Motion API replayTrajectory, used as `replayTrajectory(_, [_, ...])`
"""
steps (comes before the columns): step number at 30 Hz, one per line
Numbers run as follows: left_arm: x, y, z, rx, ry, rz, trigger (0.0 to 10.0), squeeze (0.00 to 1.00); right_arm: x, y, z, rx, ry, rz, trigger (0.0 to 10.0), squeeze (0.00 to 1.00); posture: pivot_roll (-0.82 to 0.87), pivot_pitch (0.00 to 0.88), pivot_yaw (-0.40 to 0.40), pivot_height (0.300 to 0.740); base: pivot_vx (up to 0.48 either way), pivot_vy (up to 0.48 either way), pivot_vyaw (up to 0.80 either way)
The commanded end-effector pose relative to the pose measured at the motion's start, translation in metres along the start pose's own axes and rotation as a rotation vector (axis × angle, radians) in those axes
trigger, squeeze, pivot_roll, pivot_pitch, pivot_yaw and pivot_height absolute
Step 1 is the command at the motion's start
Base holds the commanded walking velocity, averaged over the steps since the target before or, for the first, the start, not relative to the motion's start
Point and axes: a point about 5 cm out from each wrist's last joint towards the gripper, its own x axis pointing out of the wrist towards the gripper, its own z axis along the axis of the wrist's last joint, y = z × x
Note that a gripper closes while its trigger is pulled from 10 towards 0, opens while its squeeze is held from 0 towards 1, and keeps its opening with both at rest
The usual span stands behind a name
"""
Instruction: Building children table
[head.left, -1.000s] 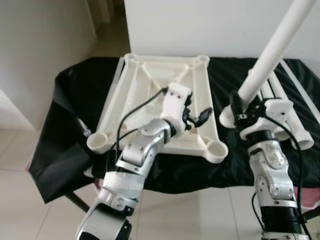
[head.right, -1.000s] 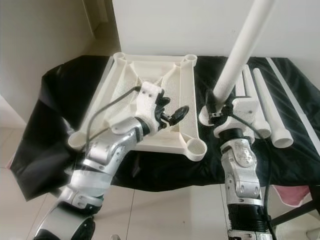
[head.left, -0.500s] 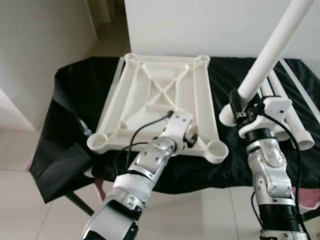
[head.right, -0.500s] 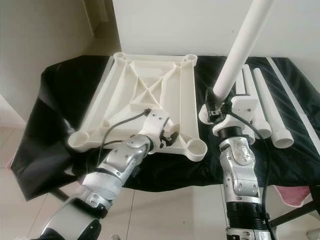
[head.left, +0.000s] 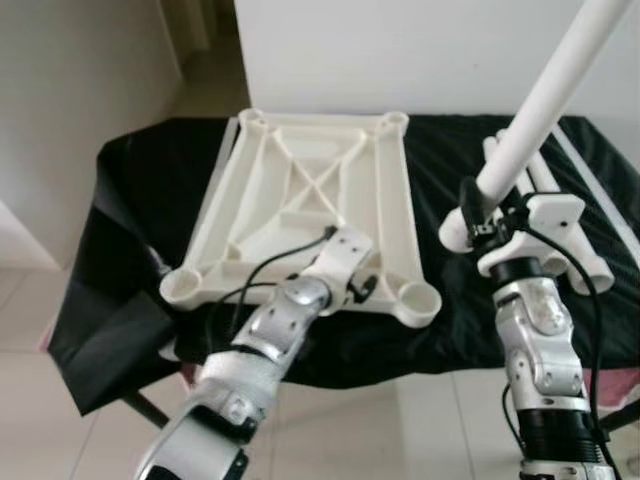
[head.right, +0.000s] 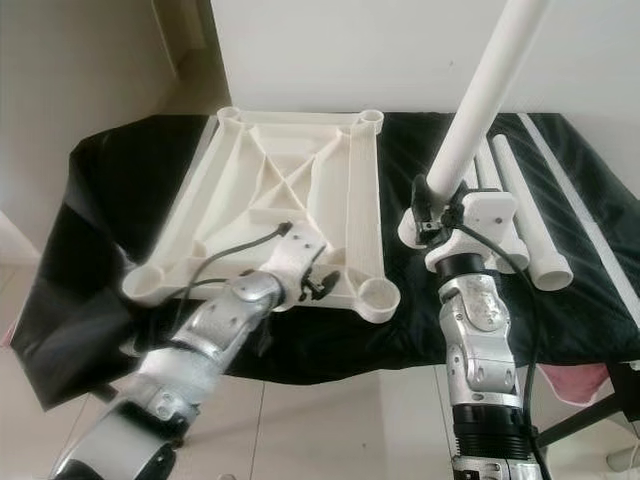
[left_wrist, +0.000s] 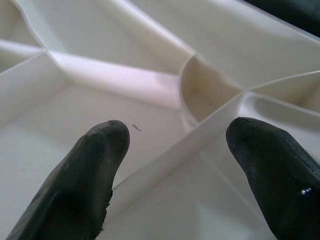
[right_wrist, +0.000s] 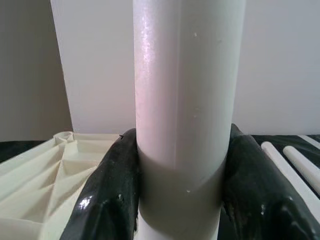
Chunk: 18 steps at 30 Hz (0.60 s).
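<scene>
- While the upside-down children's table top lies ribs-up on the black cloth that covers the tabletop, it serves as the landmark for everything else.
- Left end effector sits at the table top's near edge, between its two near corner sockets and closer to the near-right socket.
- Its two black fingers are spread wide; in the left wrist view they straddle a raised white rib of the table top's underside, with a gap on either side, and I cannot tell whether either fingertip touches the plastic.
- Right end effector is just to the right of the table top, level with its near half, above the cloth.
- Its fingers are clamped on a long white table leg, one on each side of the tube near its wider lower end; the leg is held off the cloth, tilted, with its top leaning up and away from the table top toward the white wall.
- More white legs lie flat on the cloth to the right of the table top, beyond the held leg, side by side.
- Left of the table top, the cloth hangs over the tabletop's edge toward the pale tiled floor.
</scene>
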Motion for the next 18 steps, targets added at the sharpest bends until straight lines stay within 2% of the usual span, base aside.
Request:
replayTrajectory(1, [-0.004, 0.0, -0.038, -0.03, 0.164, -0.016, 10.0, 0.0, 0.003, 0.003, 0.003, -0.002, -0.021, 0.018, 10.0, 0.0, -0.05, 0.023, 0.009, 0.74, 0.0, 0.0, 0.0])
replayTrajectory(6, [-0.02, 0.023, -0.055, 0.023, 0.2, 0.003, 10.0, 0.0, 0.004, 0.01, 0.0, 0.02, -0.012, 0.066, 10.0, 0.0, -0.04, 0.014, -0.002, 0.74, 0.0, 0.0, 0.0])
replayTrajectory(9, [-0.023, 0.028, -0.058, 0.027, 0.207, 0.007, 10.0, 0.0, 0.004, 0.013, -0.001, 0.026, -0.006, 0.092, 10.0, 0.0, -0.03, 0.013, -0.005, 0.74, 0.0, 0.0, 0.0])
replayTrajectory(10, [-0.027, 0.035, -0.061, 0.049, 0.214, 0.023, 10.0, 0.0, 0.003, 0.02, -0.003, 0.032, 0.004, 0.142, 10.0, 0.0, -0.03, 0.012, -0.009, 0.74, 0.0, 0.0, 0.0])
replayTrajectory(13, [-0.028, 0.04, -0.061, 0.052, 0.209, 0.042, 10.0, 0.0, 0.002, 0.023, -0.004, 0.034, 0.01, 0.163, 10.0, 0.0, -0.03, 0.012, -0.013, 0.74, 0.0, 0.0, 0.0])
replayTrajectory(15, [-0.028, 0.05, -0.062, 0.03, 0.21, 0.081, 10.0, 0.0, 0.001, 0.029, -0.005, 0.042, 0.019, 0.196, 10.0, 0.0, -0.03, 0.009, -0.018, 0.74, 0.0, 0.0, 0.0])
replayTrajectory(16, [-0.028, 0.05, -0.062, 0.03, 0.21, 0.081, 10.0, 0.0, 0.001, 0.029, -0.005, 0.042, 0.019, 0.196, 10.0, 0.0, -0.03, 0.009, -0.018, 0.74, 0.0, 0.0, 0.0])
replayTrajectory(18, [-0.029, 0.06, -0.063, 0.043, 0.212, 0.111, 10.0, 0.0, 0.0, 0.034, -0.007, 0.052, 0.03, 0.235, 10.0, 0.0, -0.03, 0.007, -0.02, 0.74, 0.0, 0.0, 0.0])
